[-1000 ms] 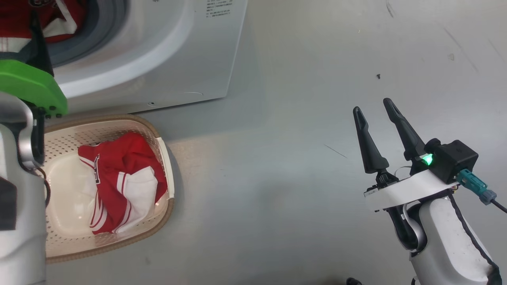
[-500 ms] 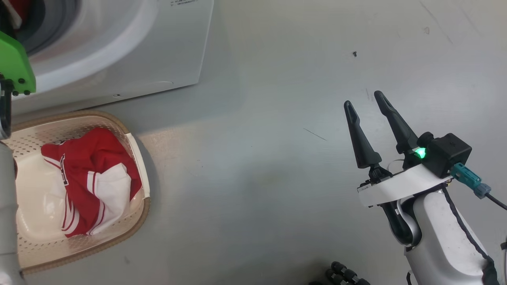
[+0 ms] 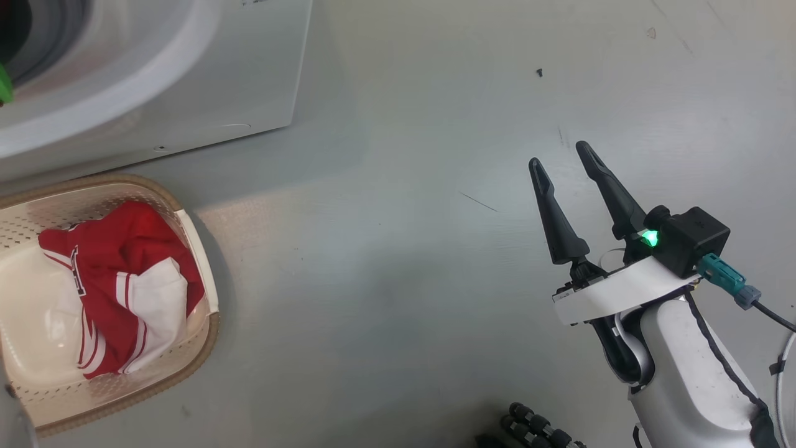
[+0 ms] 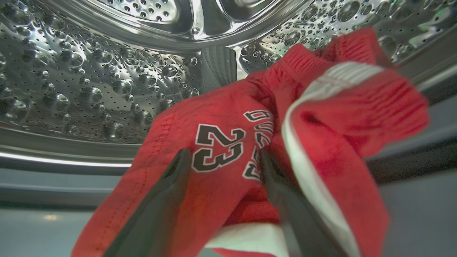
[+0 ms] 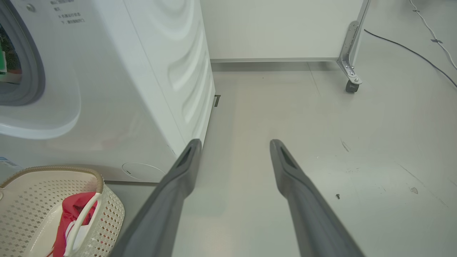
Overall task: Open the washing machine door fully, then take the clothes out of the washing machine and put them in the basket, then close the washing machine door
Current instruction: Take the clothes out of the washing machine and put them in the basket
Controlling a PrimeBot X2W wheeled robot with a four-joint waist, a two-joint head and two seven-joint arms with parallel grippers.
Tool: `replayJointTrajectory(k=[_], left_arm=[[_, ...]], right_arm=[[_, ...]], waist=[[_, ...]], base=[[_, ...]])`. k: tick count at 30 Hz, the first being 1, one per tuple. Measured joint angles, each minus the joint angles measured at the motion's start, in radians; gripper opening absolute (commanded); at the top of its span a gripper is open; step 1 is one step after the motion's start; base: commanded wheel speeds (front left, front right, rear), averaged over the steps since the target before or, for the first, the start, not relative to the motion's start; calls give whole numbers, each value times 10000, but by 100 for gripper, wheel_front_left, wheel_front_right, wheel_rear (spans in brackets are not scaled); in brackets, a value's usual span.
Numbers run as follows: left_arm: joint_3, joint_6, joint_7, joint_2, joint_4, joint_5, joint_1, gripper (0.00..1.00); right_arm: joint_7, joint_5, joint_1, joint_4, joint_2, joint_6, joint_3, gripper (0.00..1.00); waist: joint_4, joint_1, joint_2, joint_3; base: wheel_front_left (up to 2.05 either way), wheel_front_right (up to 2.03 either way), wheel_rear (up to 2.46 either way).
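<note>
Currently left pincer (image 4: 225, 154) sits inside the steel drum (image 4: 71, 78) of the washing machine (image 3: 186, 81), jaws spread, fingers either side of the "23" on a red jersey (image 4: 221, 117), not clamped. Right pincer (image 3: 560, 157) released, empty, over the floor (image 3: 385, 249). Another red-and-white garment (image 3: 112, 274) lies in the basket (image 3: 210, 333), just beside the machine.

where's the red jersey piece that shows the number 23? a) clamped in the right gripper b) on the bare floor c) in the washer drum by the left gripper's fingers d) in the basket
c: the left wrist view has the jersey with its 23 in front of the steel drum wall, and the open left gripper has a finger on either side of it.
</note>
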Motion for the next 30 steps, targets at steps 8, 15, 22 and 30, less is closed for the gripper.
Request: replayJointTrajectory(k=[8, 15, 22, 30], left_arm=[[-209, 4, 67, 13, 568, 92, -334, 100], [-253, 4, 63, -8, 1083, 90, -662, 100], [-161, 6, -151, -46, 1436, 61, -808, 0], [-226, -12, -731, -255, 1789, 42, -825, 0]], right_arm=[[0, 0, -58, 2, 4, 0, 69, 100], [0, 0, -159, 13, 61, 0, 136, 100], [0, 0, -169, 48, 65, 0, 77, 100], [0, 0, -217, 119, 50, 0, -104, 100]], waist=[[-123, 0, 0, 33], [-204, -1, 0, 43], [-210, -1, 0, 36], [-69, -1, 0, -99]], base=[[0, 0, 0], [0, 0, 0], [0, 0, 0], [0, 0, 0]])
